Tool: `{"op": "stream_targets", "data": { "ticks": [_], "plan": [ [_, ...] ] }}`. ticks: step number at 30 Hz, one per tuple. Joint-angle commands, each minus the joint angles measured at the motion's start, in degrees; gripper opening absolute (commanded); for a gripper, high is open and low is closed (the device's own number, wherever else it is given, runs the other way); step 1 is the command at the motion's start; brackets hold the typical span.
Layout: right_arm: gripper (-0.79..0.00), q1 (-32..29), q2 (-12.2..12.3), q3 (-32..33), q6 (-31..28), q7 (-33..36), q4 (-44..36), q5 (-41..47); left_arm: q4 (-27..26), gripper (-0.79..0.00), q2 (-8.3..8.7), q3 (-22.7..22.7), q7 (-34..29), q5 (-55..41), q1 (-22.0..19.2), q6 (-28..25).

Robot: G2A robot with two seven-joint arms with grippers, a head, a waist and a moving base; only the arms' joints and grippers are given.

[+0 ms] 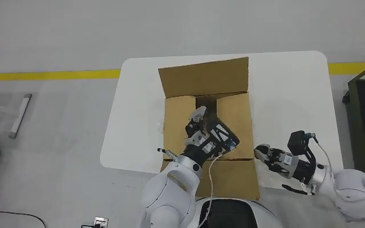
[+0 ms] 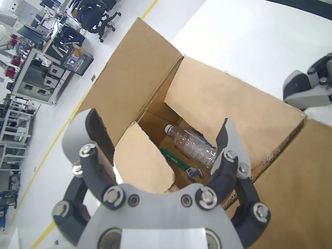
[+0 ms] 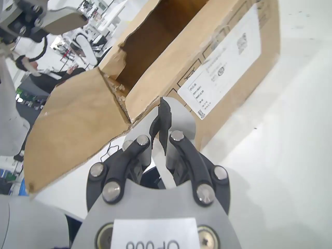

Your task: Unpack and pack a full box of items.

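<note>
Open cardboard box (image 1: 242, 114) on the white counter (image 1: 285, 85), with the left claw (image 1: 197, 118) over it and the right claw (image 1: 262, 151) beside it.

The box stands near the middle of the counter. Its far flap (image 1: 204, 77) is raised and its near flap (image 1: 236, 179) is folded out toward the robot. The two side flaps lean partly over the opening. The left claw (image 2: 158, 123) is released, with its fingers spread wide, and it hangs above the gap between these side flaps. On the bottom of the box, a clear plastic bottle (image 2: 193, 146) lies on its side. A wrench (image 2: 181, 163) with a green handle lies just beside it. The right claw (image 3: 162, 111) is clenched with nothing in it, pads pressed together. It is low over the counter, just beside the near corner of the box, at the labelled side wall.
</note>
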Motion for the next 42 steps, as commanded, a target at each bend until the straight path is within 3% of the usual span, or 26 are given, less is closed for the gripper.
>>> {"op": "stream_targets", "data": {
  "ticks": [1,10,16,17,18,20,21,29,42],
  "plan": [
    [-0.785,-0.53,0.08,0.88,0.17,-0.25,0.04,0.61,1.52,0.000,0.11,-0.04,0.25,2.20,-0.11,0.42],
    [-0.785,-4.79,0.20,9.63,2.63,-6.01,-2.56,2.64,11.55,0.000,-0.26,1.11,-1.93,10.52,-2.01,7.07],
    [-0.785,-5.62,0.17,11.47,3.31,-7.27,-5.05,1.08,17.14,-0.025,-0.31,1.08,-2.52,16.94,-3.84,8.16],
    [-0.785,-5.59,0.15,11.43,3.45,-7.37,-5.31,0.90,17.42,-0.172,-0.28,1.02,-2.29,18.02,-4.02,8.22],
    [-0.785,-5.47,0.15,11.34,3.55,-7.41,-5.50,0.84,17.78,-0.397,-0.23,0.94,-2.13,19.41,-4.16,8.17],
    [-0.785,-4.95,0.14,11.22,3.86,-7.60,-5.75,0.70,18.24,-0.622,-0.11,0.67,-1.52,21.32,-4.12,7.93],
    [-0.785,-4.59,0.15,11.08,3.99,-7.49,-5.96,0.67,18.23,-0.785,-0.07,0.41,-1.38,21.94,-4.01,7.96],
    [-0.785,1.01,0.39,7.55,4.41,-4.36,-7.08,-0.29,16.17,-0.785,0.06,-1.19,0.11,24.45,-3.07,8.34],
    [-0.785,8.35,0.89,1.86,7.02,5.00,-5.81,-0.39,9.15,-0.785,-1.36,-1.67,-2.22,13.45,-4.00,10.49]
  ]
}}
